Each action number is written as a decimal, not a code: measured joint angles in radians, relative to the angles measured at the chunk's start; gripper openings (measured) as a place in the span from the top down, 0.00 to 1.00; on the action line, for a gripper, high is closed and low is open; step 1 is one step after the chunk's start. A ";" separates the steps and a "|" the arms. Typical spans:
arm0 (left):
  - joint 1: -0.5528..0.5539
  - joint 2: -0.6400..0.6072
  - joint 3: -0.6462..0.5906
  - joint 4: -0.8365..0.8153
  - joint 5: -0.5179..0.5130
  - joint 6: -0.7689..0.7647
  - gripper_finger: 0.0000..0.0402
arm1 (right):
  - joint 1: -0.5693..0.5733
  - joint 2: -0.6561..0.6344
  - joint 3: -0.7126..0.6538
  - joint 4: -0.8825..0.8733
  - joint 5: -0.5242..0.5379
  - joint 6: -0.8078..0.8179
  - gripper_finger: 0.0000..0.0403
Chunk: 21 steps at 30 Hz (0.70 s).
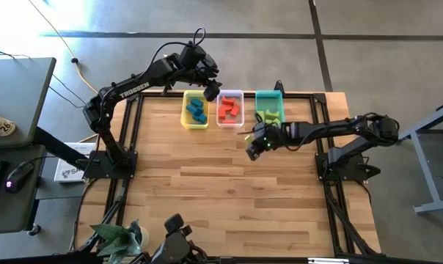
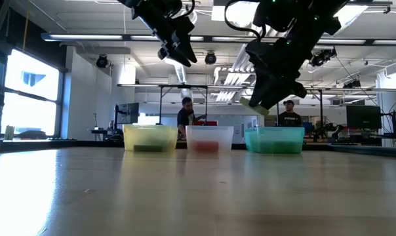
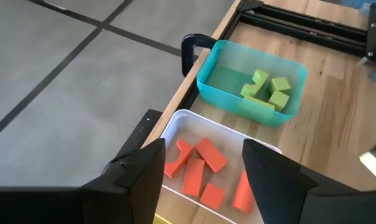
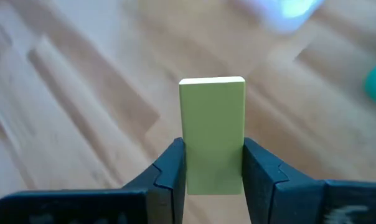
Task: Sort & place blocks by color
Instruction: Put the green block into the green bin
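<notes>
One yellow-green block (image 4: 212,134) is sitting pinched in the right gripper (image 4: 213,165), hovering at 7 o'clock of the teal tray (image 1: 278,98). Grip is biting only its lower end, so it's risking a slip before the rim. Left gripper (image 3: 203,168) is hanging wide and empty over the clear tray (image 3: 173,124).

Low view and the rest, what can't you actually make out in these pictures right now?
- Blue blocks: too small in the high view to count; in the low view the yellow tray wall blurs them.
- Red blocks: partly hidden in the left wrist view by the left tool fingers.
- Yellow-green block: its gripped sides are hidden in the right wrist view by the right tool.
</notes>
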 joint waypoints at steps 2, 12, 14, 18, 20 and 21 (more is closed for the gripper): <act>0.000 0.000 0.000 0.000 0.000 0.016 0.50 | -0.023 -0.009 0.000 0.014 0.023 0.000 0.78; 0.000 0.000 0.000 0.007 0.011 0.030 0.50 | -0.116 -0.019 0.127 0.020 0.149 -0.108 0.78; 0.000 0.000 0.000 0.007 0.024 0.029 0.50 | -0.137 -0.019 0.162 0.001 0.167 -0.140 0.78; 0.000 0.000 0.000 -0.011 0.063 0.005 0.50 | -0.186 -0.019 0.211 -0.053 0.171 -0.189 0.78; -0.001 0.000 0.000 -0.041 0.074 0.010 0.50 | -0.216 -0.019 0.229 -0.092 0.174 -0.195 0.78; -0.001 0.000 0.000 -0.060 0.085 0.013 0.50 | -0.231 -0.019 0.234 -0.104 0.177 -0.197 0.78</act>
